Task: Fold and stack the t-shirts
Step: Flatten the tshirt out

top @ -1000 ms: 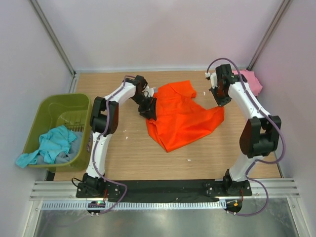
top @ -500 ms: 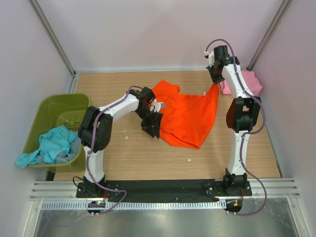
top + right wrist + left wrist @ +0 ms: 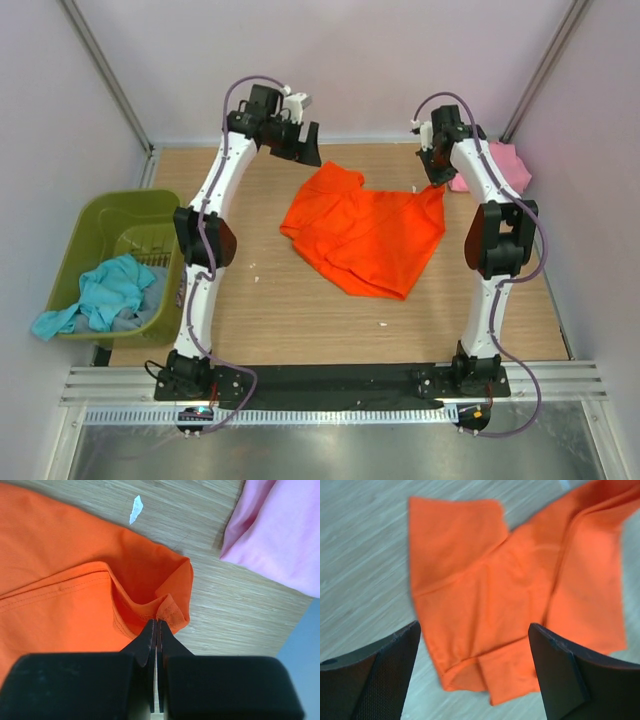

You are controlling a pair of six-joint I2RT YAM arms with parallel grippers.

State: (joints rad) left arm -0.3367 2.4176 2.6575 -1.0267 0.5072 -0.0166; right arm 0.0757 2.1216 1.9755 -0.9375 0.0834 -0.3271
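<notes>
Nearest me, the wooden table [image 3: 300,320] is bare boards just past the two arm bases. Off its left edge sits an olive-green tub [image 3: 120,197], and a teal t-shirt [image 3: 103,292] lies crumpled in it, one end drooping over the near left corner.

Further in, about the middle of the table, the orange t-shirt [image 3: 362,235] lies spread but rumpled, one sleeve pointing toward the far left and its body running across to the right. Part of it is doubled over along the near edge.

At the shirt's far right corner the right gripper [image 3: 157,624] is clenched tight on a bunched bit of hem, its jaws pressed together with the cloth puckered between them. A small white scrap [image 3: 135,509] lies on the wood just beyond that corner.

Just to the right of that, against the far right corner of the table, lies the pink t-shirt [image 3: 500,165] in a soft heap, near the orange one but apart from it.

Farthest back, the left gripper [image 3: 475,630] hangs high above the far edge, jaws spread wide and holding nothing, looking down on the orange shirt's sleeve end.
</notes>
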